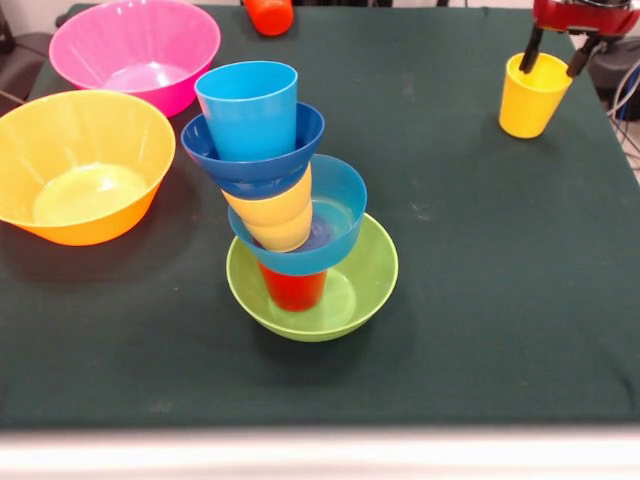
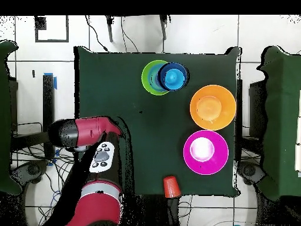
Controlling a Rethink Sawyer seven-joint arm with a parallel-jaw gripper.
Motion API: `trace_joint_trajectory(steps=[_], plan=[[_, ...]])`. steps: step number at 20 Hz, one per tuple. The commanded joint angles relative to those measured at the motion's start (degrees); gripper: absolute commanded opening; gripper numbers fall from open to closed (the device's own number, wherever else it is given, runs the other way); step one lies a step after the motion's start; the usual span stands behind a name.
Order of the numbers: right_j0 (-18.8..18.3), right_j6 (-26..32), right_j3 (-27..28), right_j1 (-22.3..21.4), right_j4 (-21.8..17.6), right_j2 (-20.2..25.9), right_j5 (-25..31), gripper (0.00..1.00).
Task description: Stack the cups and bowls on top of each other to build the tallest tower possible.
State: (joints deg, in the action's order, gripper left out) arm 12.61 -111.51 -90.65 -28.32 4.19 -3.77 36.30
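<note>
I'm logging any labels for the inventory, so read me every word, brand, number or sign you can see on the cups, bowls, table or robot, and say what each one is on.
None: no readable text in either view.
The tower, pink bowl, yellow-orange bowl, yellow cup and orange cup are plain.
The arm's grey button panel has round buttons, their markings too small to read.
The hand shows no lettering.

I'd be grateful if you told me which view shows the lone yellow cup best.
The front view: the yellow cup stands upright in plain sight, the gripper straddling its rim. Overhead, the arm covers it completely.
</note>
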Motion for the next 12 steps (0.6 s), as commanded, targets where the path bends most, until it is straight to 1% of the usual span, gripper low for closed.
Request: trace_joint_trajectory(steps=[1,3,7,10,12], plan=[[-0.4,-6.5,-2.0,3.8,0.2,4.0,2.1,1.00],[-0.6,-6.4,-1.1,4.8,0.1,3.9,1.6,1.00],[-1.5,-6.0,-2.8,3.4,1.0,5.4,0.5,1.00],[-2.0,-5.9,-0.9,4.1,1.5,5.8,0.8,1.00],[-2.0,-6.1,-1.4,3.7,1.6,5.9,0.8,1.00]])
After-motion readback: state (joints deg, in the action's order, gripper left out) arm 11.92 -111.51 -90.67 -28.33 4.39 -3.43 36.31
